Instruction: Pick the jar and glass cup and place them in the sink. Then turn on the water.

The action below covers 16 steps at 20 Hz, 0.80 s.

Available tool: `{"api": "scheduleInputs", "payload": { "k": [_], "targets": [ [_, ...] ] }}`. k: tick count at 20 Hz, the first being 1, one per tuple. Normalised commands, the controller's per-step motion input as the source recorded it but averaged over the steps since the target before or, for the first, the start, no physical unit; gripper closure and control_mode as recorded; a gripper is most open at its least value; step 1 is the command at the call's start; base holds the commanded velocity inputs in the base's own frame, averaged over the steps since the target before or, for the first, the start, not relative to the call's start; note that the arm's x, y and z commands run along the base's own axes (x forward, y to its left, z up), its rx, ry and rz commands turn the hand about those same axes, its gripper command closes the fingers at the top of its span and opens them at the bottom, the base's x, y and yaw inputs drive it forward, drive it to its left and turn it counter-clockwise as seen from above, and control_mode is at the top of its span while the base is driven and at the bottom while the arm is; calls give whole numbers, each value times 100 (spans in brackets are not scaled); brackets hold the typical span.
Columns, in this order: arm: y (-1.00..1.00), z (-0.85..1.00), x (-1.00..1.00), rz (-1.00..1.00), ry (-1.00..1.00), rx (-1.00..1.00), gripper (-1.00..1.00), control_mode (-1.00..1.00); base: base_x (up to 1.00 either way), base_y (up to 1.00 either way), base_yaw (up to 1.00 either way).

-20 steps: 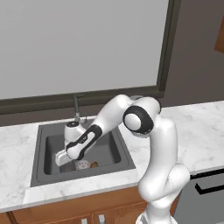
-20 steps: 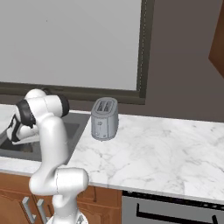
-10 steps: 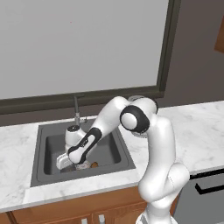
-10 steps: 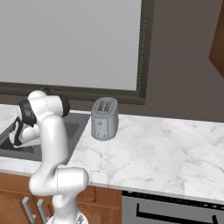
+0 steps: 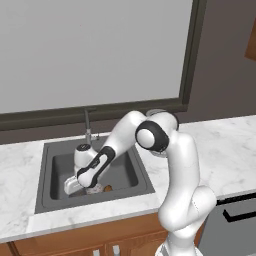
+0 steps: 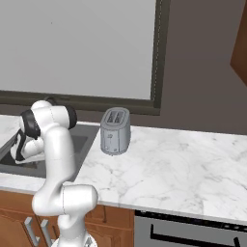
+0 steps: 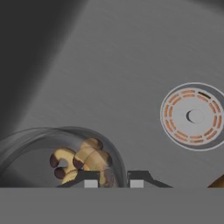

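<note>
We take the sink (image 5: 52, 185) as our landmark: it is sunk into the counter (image 5: 225, 150) below the window (image 5: 90, 50), which runs along the wall behind it. The faucet (image 5: 88, 125) stands at the sink's back rim, near its middle. Inside the sink, the gripper (image 7: 113, 180) hangs low over the basin floor, with the jar (image 7: 65, 159) just to its left in the hand view, against one fingertip (image 7: 91, 180). The drain (image 7: 194, 116) lies on the sink floor, apart from the jar, up and to the right in that view. On the counter to the right of the sink stands the toaster (image 6: 116, 131), near the back wall.
</note>
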Motion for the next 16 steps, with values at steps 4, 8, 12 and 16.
{"api": "scheduleInputs", "payload": {
  "k": [4,8,12,16],
  "targets": [
    [4,-16,0,0,2,0,100,-100,0,0,0],
    [3,-18,0,0,2,0,100,-100,0,0,0],
    [0,0,0,0,0,0,100,-100,0,0,0],
    [0,0,0,0,0,0,100,-100,0,0,0]
  ]
}}
